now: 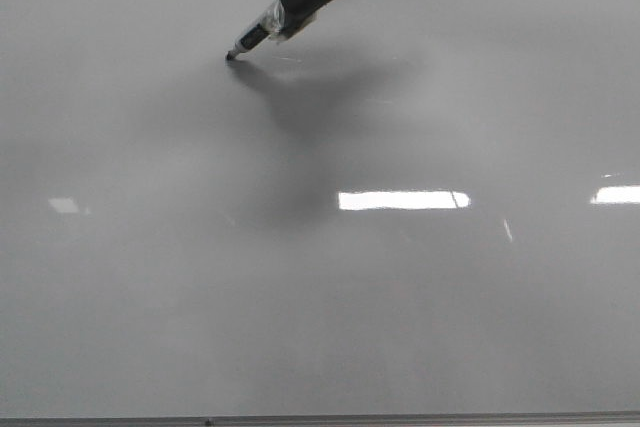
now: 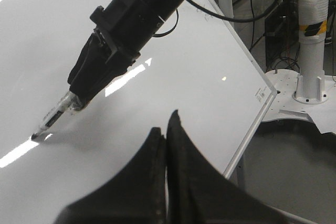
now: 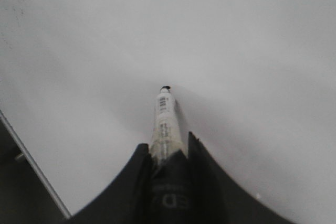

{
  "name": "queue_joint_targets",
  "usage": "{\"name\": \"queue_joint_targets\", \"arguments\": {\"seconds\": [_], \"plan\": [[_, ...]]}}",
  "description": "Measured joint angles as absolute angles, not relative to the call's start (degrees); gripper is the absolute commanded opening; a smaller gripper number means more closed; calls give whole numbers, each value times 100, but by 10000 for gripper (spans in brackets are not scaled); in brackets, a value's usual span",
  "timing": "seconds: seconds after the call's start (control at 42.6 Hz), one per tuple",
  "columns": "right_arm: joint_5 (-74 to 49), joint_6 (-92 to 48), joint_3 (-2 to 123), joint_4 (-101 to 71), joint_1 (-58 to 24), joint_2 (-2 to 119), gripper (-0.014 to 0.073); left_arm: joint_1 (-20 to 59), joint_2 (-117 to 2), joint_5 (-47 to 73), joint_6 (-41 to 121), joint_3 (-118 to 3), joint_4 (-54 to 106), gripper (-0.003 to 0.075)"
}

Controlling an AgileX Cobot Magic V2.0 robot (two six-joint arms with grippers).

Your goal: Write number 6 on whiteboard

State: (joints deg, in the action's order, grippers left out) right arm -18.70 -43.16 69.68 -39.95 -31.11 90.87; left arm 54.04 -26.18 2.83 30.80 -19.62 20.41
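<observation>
over the far part of the whiteboard [image 1: 320, 327], right gripper [image 1: 290, 15] clamped on a marker [image 1: 255, 37], fingers [image 3: 197, 166] pinched around the barrel with the tip sticking out well beyond them. tip [image 1: 230, 55] down at the board surface, touching or all but touching, hard to say which from the front view; meets its own shadow there. no number 6 visible anywhere on the board, no black stroke at all, only pale light reflections. judged as the very start of writing: tip placed at the head of the figure, first stroke not yet drawn. next move likely calls for light steady pressure and a long pull toward the robot, then a curl back into a small closed loop, keeping the tip in contact throughout. marker's long axis slanted, running from the gripper down and to the robot's left, tip end pointing left and toward the near edge, steeply tilted against the board rather than upright. left gripper [image 2: 166, 135] off to the side above the board near its framed edge [image 2: 252, 124], fingers pressed together, holding nothing.
</observation>
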Motion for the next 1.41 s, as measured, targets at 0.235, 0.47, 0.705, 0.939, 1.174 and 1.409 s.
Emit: {"name": "queue_joint_targets", "arguments": {"seconds": [0.235,0.47,0.705,0.939,1.174,1.409], "plan": [[-2492,-4316,6999,-4134,-3272,9732,-65,5404,-2618,283,3080,-1962,2041,-20],[-2738,-4316,6941,-4181,-3203,9968,-69,5404,-2618,283,3080,-1962,2041,-20],[-2825,-4487,6980,-4181,-2911,9649,-69,5404,-2618,283,3080,-1962,2041,-20],[-2669,-4573,7331,-4170,-3257,9921,-69,5404,-2618,283,3080,-1962,2041,-20],[-2897,-4736,7157,-4097,-3378,9540,-69,5404,-2618,283,3080,-1962,2041,-20],[-4613,-5394,6910,-4061,-3496,8265,-69,5404,-2911,733,3080,-2172,2041,0]]}}
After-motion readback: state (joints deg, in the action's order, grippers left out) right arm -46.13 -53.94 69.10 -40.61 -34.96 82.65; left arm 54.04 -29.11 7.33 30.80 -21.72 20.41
